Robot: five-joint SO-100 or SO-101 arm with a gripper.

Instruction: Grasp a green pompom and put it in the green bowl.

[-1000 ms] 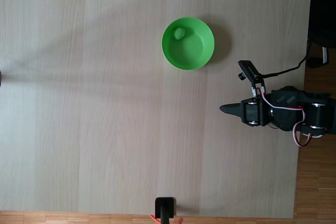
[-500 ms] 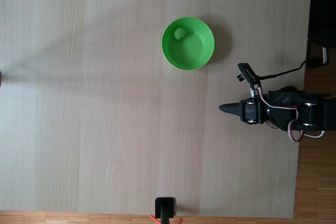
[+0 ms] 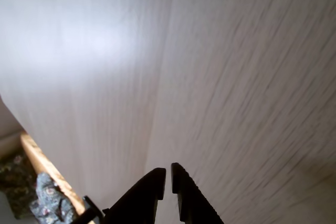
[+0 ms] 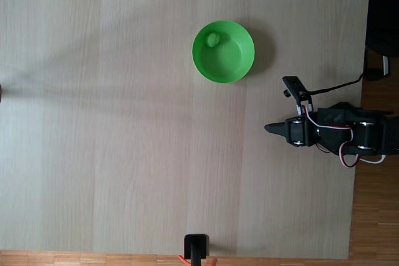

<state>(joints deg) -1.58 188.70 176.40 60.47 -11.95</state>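
The green bowl (image 4: 223,52) stands on the pale wooden table, upper middle of the fixed view. The green pompom (image 4: 213,39) lies inside it, against the upper left wall. My gripper (image 4: 269,128) is folded back at the table's right side, below and to the right of the bowl, well apart from it. Its black fingers (image 3: 157,178) show at the bottom of the wrist view, tips nearly together with only a thin slit between them. In that wrist view the gripper (image 3: 168,173) is shut and holds nothing.
The table's right edge (image 4: 360,154) runs just behind the arm, with wooden floor beyond. A black stand (image 4: 196,247) with a red tip sits at the table's bottom edge. The wrist view shows the table's edge (image 3: 42,166) at lower left.
The arm has drawn back slightly to the right, away from the table's middle. The bowl and the pompom have stayed put.
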